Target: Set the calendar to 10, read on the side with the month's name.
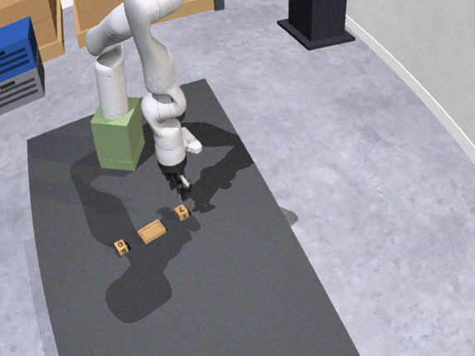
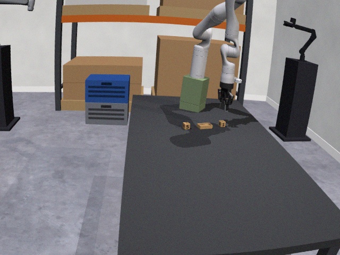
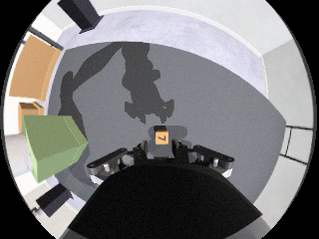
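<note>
The right cube [image 1: 181, 212] [image 2: 222, 124] [image 3: 161, 137] stands on the table right of the tray, with a 7 on top and an upright 1 facing the exterior camera. The left cube [image 1: 121, 247] [image 2: 186, 126] stands on the table left of the tray, with a 0 on top and an upright 5 facing the exterior camera. The tray [image 1: 156, 236] [image 2: 205, 127] lies flat between them, empty; no month's name is readable. My gripper [image 1: 184, 193] [image 2: 223, 108] [image 3: 159, 145] is open and empty, pointing down, above and slightly behind the right cube, not touching it.
The green base block [image 1: 116, 144] [image 2: 193, 93] [image 3: 52, 144] stands on the dark table [image 1: 223, 306] [image 2: 208, 192] behind the tray. Blue and grey crates [image 1: 6, 62] [image 2: 107, 99] stand on the floor at the left. A black pedestal [image 2: 295, 101] stands beyond the table's right edge.
</note>
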Robot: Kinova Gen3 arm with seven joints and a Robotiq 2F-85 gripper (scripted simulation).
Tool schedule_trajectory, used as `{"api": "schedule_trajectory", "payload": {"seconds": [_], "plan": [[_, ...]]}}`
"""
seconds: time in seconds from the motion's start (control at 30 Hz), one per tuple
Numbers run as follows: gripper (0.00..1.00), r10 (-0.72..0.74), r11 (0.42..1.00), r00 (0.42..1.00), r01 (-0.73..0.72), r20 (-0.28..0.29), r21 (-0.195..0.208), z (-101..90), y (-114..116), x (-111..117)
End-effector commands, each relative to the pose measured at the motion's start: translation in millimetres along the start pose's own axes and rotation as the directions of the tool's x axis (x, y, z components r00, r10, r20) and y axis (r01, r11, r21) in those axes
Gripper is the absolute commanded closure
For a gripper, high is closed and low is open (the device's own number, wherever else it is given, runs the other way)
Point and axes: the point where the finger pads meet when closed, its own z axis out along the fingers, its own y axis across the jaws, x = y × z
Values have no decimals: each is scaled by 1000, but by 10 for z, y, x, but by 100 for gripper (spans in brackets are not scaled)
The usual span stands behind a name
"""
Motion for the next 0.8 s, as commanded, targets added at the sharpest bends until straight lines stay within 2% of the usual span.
{"api": "schedule_trajectory", "payload": {"seconds": [0.0,0.1,0.13,0.77], "plan": [[54,5,1000,1000,-5,2,-13,-91,56,6],[54,5,1000,1000,-5,7,-19,-99,74,-9],[0,5,1000,1000,-5,7,-19,-99,74,-9],[0,5,1000,1000,-5,7,-17,-93,67,-10]]}}
